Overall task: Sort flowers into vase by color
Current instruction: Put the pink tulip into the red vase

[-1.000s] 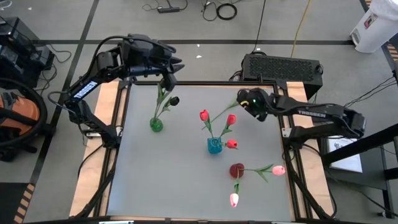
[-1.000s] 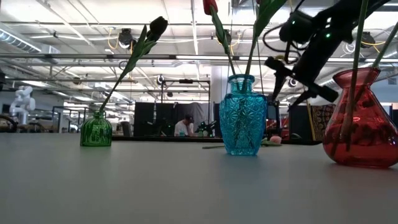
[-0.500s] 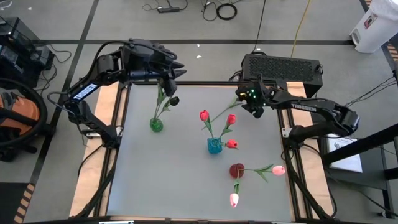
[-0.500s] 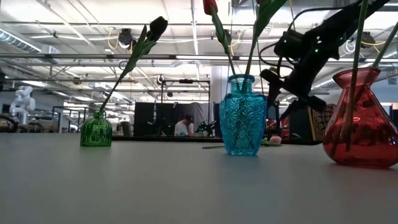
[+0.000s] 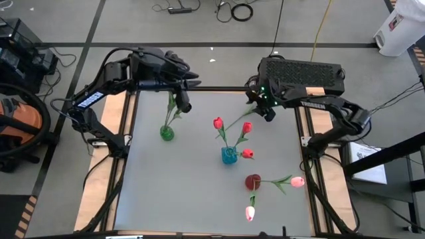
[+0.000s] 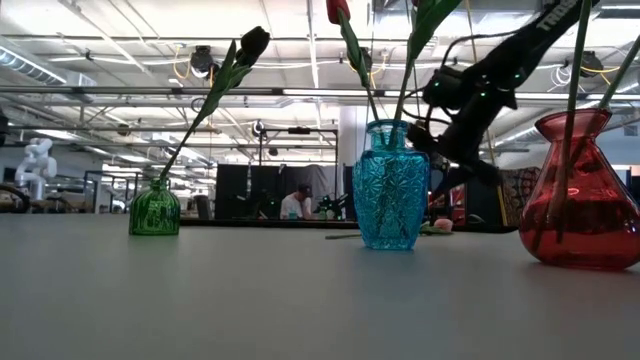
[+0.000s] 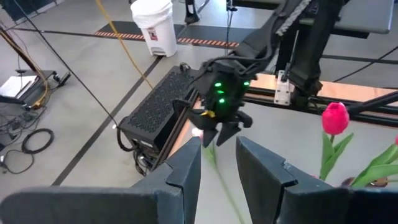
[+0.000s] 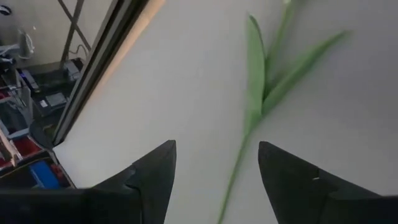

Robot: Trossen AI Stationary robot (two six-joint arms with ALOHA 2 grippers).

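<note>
— Where are your hands?

— Both hang over the far side of the counter [image 5: 179, 192]. My left hand [image 5: 183, 103] is above and beyond the green vase [image 5: 167, 133], up by the top of the near-black tulip [image 6: 254, 42] that leans out of it. The fingers are spread, and a thin green stem shows through the gap, lying on the counter far below; neither finger touches it.

— And the right?

— My right hand [image 5: 263, 111] is near the far right corner, beyond the blue vase [image 5: 229, 155] with its red tulips [image 5: 217, 123]. It is open and holds nothing. Just under it a loose flower [image 8: 255, 93] lies flat on the counter, its stem lined up with the gap between my fingers.

— Anything else sorted?

— Pink tulips [image 5: 297, 181] stand in the red vase [image 5: 253, 181], nearer the front.
</note>
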